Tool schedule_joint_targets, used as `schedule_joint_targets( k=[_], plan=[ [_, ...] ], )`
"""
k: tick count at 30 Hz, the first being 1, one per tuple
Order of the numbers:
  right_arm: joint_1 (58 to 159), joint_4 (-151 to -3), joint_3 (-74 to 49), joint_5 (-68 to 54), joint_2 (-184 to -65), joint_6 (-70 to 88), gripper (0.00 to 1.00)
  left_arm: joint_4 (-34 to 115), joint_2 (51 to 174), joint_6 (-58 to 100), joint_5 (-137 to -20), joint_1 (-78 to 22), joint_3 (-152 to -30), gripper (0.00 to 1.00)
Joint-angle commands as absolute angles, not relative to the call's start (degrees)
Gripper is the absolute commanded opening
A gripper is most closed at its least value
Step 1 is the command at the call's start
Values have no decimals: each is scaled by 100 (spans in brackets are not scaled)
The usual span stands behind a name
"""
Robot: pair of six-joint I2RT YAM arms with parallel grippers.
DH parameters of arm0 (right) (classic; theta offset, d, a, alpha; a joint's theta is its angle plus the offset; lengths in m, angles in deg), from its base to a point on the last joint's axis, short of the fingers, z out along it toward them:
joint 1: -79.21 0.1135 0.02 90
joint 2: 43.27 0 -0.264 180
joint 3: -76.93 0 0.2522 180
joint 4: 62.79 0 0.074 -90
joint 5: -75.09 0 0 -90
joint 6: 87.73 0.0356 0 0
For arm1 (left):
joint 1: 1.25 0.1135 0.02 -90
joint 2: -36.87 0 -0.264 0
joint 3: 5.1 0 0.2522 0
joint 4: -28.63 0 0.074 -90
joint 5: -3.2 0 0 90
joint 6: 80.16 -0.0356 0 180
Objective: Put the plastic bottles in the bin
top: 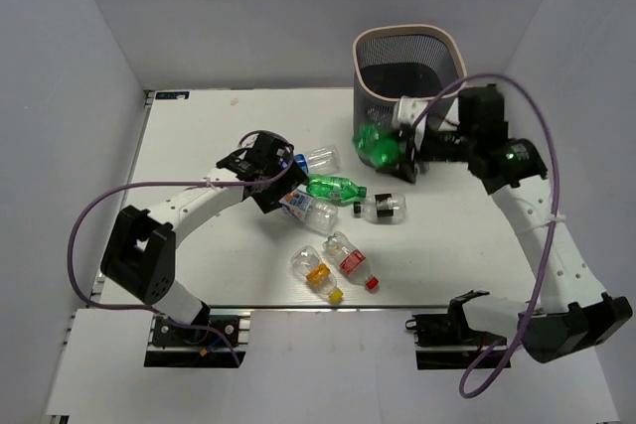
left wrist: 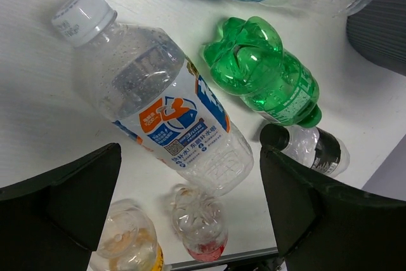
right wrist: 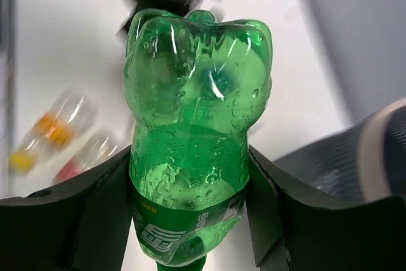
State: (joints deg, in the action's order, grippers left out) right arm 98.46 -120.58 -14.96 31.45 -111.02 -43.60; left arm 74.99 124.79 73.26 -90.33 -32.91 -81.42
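My right gripper (top: 399, 149) is shut on a green bottle (top: 375, 144), held in the air in front of the bin's wall; in the right wrist view the gripper (right wrist: 190, 214) clamps its labelled neck end (right wrist: 196, 125). The dark mesh bin (top: 405, 31) stands at the back. My left gripper (top: 275, 186) is open above the white-blue labelled bottle (top: 308, 209), which lies between the fingers in the left wrist view (left wrist: 165, 106). Lying on the table are a second green bottle (top: 336, 187), blue-labelled (top: 316, 158), black-labelled (top: 381, 208), red-labelled (top: 353, 257) and yellow-orange (top: 318, 270) bottles.
The bin's rim and mesh show at the right edge of the right wrist view (right wrist: 374, 150). The table's front edge (top: 298, 307) runs just below the red and yellow-orange bottles. Grey walls enclose the table on three sides.
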Motion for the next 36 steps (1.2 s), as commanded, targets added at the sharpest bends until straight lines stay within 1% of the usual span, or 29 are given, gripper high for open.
schedule_joint_targets(
  k=[1,2,3,4,6,7,9,10,13,14,16,18,22,25,27,28,30,31,32,33,35,36],
  plan=[
    [9837,-10373,-2321,3686,-11454,-2655,7,7869,12564,7506,-9190,-3420,-8442,100],
    [9837,-10006,-2618,3633,-11533,-2412,7,7921,12564,7506,-9190,-3421,-8442,100],
    [9846,-9619,-2673,3189,-11569,-1905,7,7922,12564,7506,-9190,-3421,-8382,100],
    [9846,-8623,-2726,3028,-11604,-1482,7,7922,12564,7558,-9190,-3473,-8320,100],
    [9855,-8202,-2955,2352,-11902,-1206,7,7931,12564,7611,-9190,-3473,-8250,100],
    [9855,-7739,-3008,1636,-12008,-1162,7,7930,12564,7663,-9190,-3473,-8249,100],
    [9811,-7367,-2999,1122,-12395,-951,7,7869,12625,7664,-9190,-3526,-8249,100],
    [9793,-7148,-2999,579,-12578,-951,7,7869,12625,7664,-9190,-3526,-8249,100],
    [9741,-7049,-3017,93,-12992,-1055,7,7869,12696,7725,-9243,-3578,-8249,100],
    [9723,-7058,-3034,47,-13159,-1108,11,7791,12696,7725,-9295,-3579,-8249,100],
    [9653,-7250,-3148,-33,-13405,-1091,45,7737,12800,7786,-9357,-3579,-8249,100],
    [9574,-7626,-3385,-32,-13738,-1082,90,7737,12879,7787,-9409,-3579,-8249,100],
    [9398,-7629,-3378,99,-13723,-749,90,7737,13056,7787,-9515,-3684,-8363,100],
    [9222,-7453,-3089,380,-13198,-468,90,7737,13161,7787,-9708,-3737,-8363,100],
    [9126,-7575,-3009,828,-12994,-309,90,7684,13232,7839,-9814,-3790,-8363,100],
    [9099,-7611,-2869,1116,-12680,-170,90,7684,13380,7840,-9919,-3790,-8363,100],
    [9029,-7646,-2387,1512,-12432,-90,90,7684,13521,7840,-9998,-3851,-8495,99],
    [9020,-7620,-2201,1714,-12022,-2,90,7684,13609,7840,-9999,-3851,-8495,97],
    [9002,-7611,-1703,1847,-11879,16,90,7736,13810,7840,-9999,-3851,-8634,97],
    [9002,-7611,-1551,1935,-11755,7,90,7798,13907,7840,-10051,-3903,-8688,97],
    [8976,-7638,-1278,2146,-11317,69,90,7851,14066,7840,-10052,-3904,-8741,92],
    [8958,-7829,-937,2217,-11141,43,90,7851,14128,7840,-10052,-3956,-8741,88]
  ],
)
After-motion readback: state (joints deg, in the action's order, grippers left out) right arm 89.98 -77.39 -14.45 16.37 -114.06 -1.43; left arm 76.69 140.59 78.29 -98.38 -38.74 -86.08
